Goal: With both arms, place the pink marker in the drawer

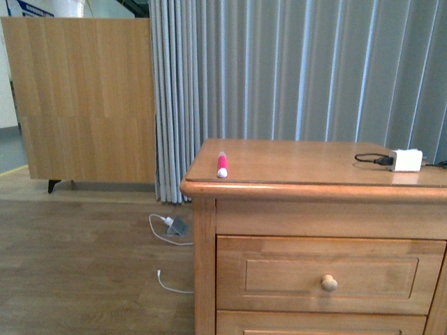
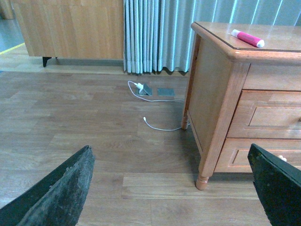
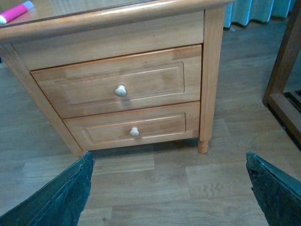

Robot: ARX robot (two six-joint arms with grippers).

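At the far left of the front view a wooden board (image 1: 77,98) stands against the wall, on dark feet on the floor (image 1: 84,279). Just right of it a grey curtain (image 1: 293,70) hangs across the background. On the floor below the curtain's left edge lie a white cable (image 1: 166,230) and a small grey plate (image 1: 177,226).

Next comes the nightstand (image 1: 204,265), which fills the lower right of that view. The pink marker (image 1: 222,165) lies flat on the tabletop (image 1: 300,157) near its front left corner. Its white end points toward the front edge, and nothing touches it. Well apart from it, at the front right of the tabletop, sits a white charger (image 1: 406,160) with a black cable (image 1: 369,159) looping off its left side.

Under the tabletop the drawer (image 1: 328,276) is closed, its front level with the frame and its round knob (image 1: 329,283) in the middle. The lower drawer (image 1: 321,324) shows only its top edge there. The right wrist view shows it closed too, with a like knob.

Neither arm appears in the front view. In the left wrist view the left fingers (image 2: 61,193) are spread wide and grasp nothing, above the floor off the nightstand's left side. In the right wrist view the right fingers (image 3: 277,188) are likewise spread wide and empty, above the floor in front of the two drawers, short of both knobs.
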